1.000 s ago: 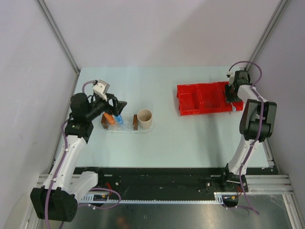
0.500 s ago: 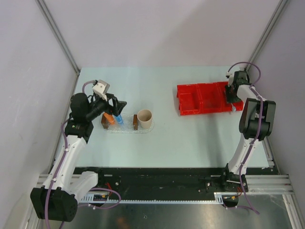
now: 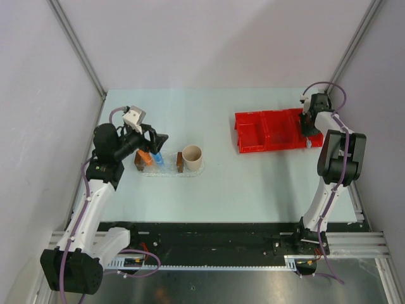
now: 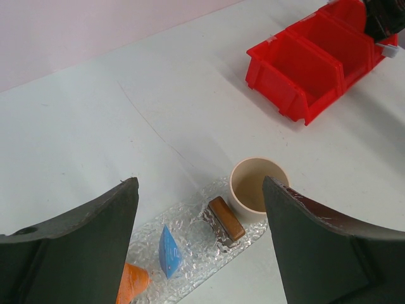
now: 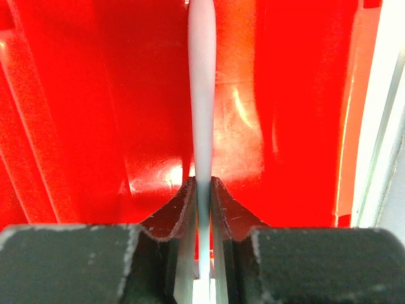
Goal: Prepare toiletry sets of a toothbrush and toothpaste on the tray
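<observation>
Toothbrush point(image 5: 202, 76) clamped in my right gripper point(image 5: 202, 185), above the red bin point(image 5: 126, 95). My left gripper point(image 4: 199, 185) hangs over the tray point(image 4: 149, 237), jaws wide apart.

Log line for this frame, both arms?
right tool: shut on toothbrush, over bin | left tool: open, above tray | on tray: orange tube, blue tube | toothbrush: not yet on tray

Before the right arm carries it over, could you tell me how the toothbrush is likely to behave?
The toothbrush is thin and smooth, pinched only by the right gripper tips, so it may pivot or slip. It runs straight beyond the jaws, so it is probably stiff and light.
</observation>
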Robot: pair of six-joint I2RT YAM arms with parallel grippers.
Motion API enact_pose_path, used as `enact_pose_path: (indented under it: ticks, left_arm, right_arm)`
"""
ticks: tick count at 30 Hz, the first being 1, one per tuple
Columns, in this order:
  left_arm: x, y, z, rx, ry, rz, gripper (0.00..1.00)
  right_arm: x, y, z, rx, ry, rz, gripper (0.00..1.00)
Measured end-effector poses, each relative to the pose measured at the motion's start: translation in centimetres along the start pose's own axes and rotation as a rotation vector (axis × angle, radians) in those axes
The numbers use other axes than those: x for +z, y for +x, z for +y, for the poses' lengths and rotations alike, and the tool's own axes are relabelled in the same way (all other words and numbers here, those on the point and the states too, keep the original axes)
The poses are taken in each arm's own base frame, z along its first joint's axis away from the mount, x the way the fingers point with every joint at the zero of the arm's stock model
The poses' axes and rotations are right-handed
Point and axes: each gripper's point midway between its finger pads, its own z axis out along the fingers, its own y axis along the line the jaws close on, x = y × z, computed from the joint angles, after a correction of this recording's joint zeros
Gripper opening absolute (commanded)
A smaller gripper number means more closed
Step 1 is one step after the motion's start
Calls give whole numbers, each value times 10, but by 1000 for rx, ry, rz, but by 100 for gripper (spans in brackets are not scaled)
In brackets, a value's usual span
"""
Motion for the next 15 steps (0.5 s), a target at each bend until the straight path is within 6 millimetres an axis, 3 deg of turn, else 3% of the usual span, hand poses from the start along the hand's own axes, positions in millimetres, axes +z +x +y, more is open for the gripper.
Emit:
enact_pose_path:
  ticks: [11,15]
  left_arm:
    - [0,0,0,0,-1,0,83]
    - [0,0,0,0,0,0,84]
  right_arm:
    - [-9,-3,-2,3,-6,7,7]
    - [-23,-5,-4,7,-12,1,5]
